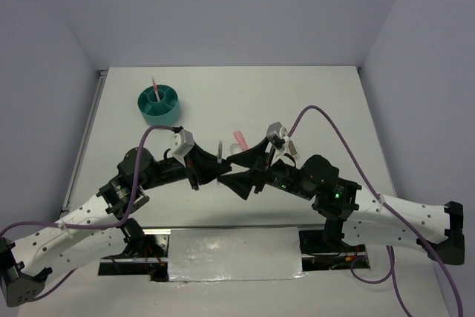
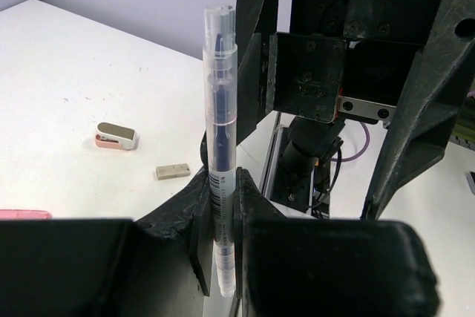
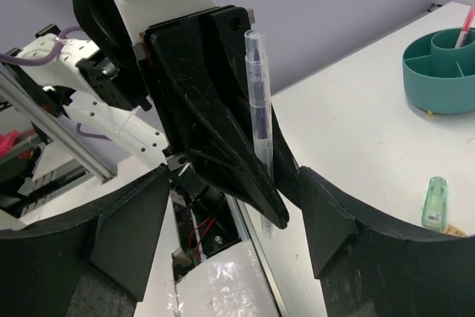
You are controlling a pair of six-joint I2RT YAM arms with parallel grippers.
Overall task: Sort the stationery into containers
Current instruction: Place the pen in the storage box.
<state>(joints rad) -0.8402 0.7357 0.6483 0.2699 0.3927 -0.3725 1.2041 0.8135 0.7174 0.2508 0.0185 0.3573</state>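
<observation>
Left gripper (image 2: 223,206) pinched the clear pen (image 2: 220,109); right gripper (image 3: 231,183) gaped wide; best carried upright to the teal organizer (image 1: 146,111) near the far-left corner

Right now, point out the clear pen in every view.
Top external: pen at centre, upright at the tip of the left gripper.
Left wrist: pen mid-frame, upright, clamped in the left gripper.
Right wrist: pen mid-frame, upright against that gripper's black finger.
Shared landmark: the left gripper holding it.

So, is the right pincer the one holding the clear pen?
No, the clear pen is clamped upright in the left pincer, while the right pincer stands open.
</observation>
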